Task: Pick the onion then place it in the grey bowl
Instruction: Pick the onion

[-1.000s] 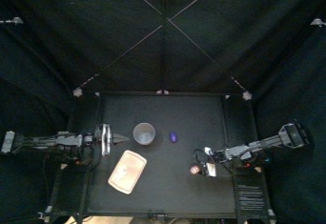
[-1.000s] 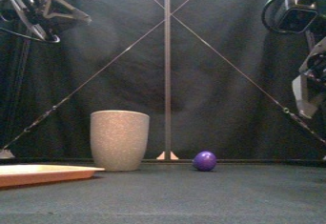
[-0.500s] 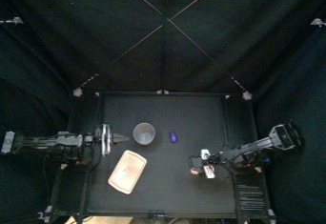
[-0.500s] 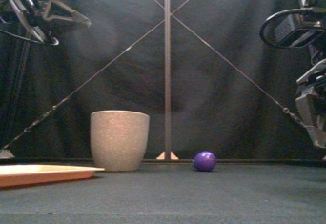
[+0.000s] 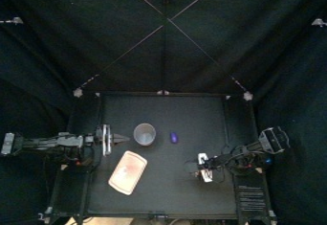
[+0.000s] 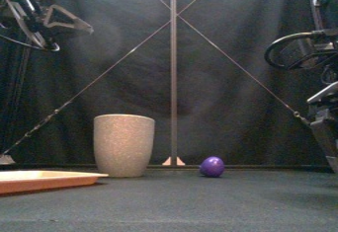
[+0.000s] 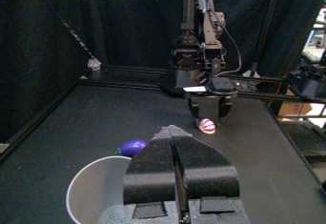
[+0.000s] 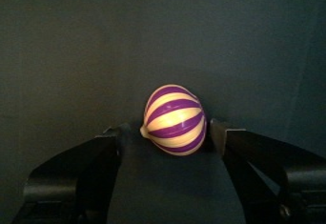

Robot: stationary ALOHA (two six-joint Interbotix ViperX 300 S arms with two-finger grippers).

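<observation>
From my seat, the right gripper [image 8: 176,132] is down at the near right of the table [image 5: 192,114], and that makes sense: the onion [image 8: 176,121], striped purple and cream, lies there on the bare black surface, well apart from the grey cup [image 6: 125,145] it has to end up in. The wrist is lined up so the onion sits squarely in the gap, which I judge is the set-up for a pinch across its widest part. The jaws are apart, one on each side and very near its flanks; I cannot make out firm contact, so I treat it as not yet gripped. The cup stands upright left of centre and farther back, with a small purple object [image 6: 211,166] just to its right (a decoy, I would say) and the pink tray [image 5: 128,172] nearer, on the left. The left gripper [image 7: 177,134] hangs beside the cup, its jaws pressed together on nothing, parked clear of the route I expect the onion to take.
</observation>
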